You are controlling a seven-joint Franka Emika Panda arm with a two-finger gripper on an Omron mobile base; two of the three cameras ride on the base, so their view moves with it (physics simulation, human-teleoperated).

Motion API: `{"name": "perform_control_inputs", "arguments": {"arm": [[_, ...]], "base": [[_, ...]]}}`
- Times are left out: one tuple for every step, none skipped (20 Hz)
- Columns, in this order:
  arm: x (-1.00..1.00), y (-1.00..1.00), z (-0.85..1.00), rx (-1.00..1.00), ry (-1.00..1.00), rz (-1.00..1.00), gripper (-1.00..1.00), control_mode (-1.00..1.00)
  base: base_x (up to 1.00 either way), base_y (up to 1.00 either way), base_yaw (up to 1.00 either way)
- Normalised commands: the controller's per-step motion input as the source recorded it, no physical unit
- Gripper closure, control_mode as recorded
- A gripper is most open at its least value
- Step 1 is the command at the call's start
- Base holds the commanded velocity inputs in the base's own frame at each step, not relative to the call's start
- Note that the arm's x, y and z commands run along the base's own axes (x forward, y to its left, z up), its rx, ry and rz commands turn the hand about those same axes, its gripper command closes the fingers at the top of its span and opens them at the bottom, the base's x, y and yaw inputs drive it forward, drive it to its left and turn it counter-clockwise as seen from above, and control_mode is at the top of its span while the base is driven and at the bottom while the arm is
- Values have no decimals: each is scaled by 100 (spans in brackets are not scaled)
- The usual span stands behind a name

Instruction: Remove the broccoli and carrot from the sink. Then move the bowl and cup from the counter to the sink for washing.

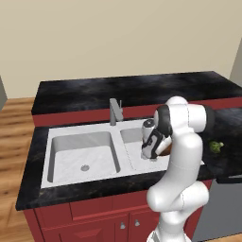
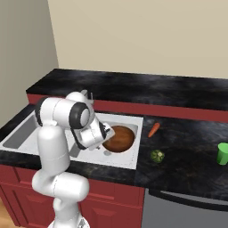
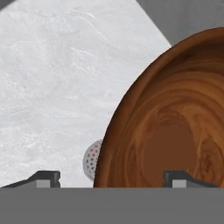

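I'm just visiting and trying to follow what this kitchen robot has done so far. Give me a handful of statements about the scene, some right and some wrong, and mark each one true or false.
1. The bowl lies in the right basin of the sink. True.
2. The carrot lies in the sink. False: it lies on the counter, just right of the sink.
3. The broccoli sits on the counter. True.
4. The cup is inside the bowl. False: it stands on the counter, far to the right.
5. The gripper is clamped on the bowl's rim. False: its jaws stand open on either side of the rim.
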Motion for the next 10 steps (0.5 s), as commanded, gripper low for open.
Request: {"name": "perform_control_inputs", "arguments": {"arm": [[0,-20,14,0,0,0,-100,-100],[0,-17,15,0,0,0,-100,-100],[0,-16,18,0,0,0,-100,-100],[0,-12,20,0,0,0,-100,-100],[0,-13,24,0,0,0,-100,-100],[0,-12,25,0,0,0,-100,-100],[0,-12,27,0,0,0,-100,-100],[0,-11,27,0,0,0,-100,-100],[-1,-12,28,0,0,0,-100,-100],[-1,-10,29,0,0,-1,-100,-100]], "base": [[0,0,0],[0,0,0],[0,0,0],[0,0,0],[0,0,0],[0,0,0],[0,0,0],[0,0,0],[0,0,0],[0,0,0]]}}
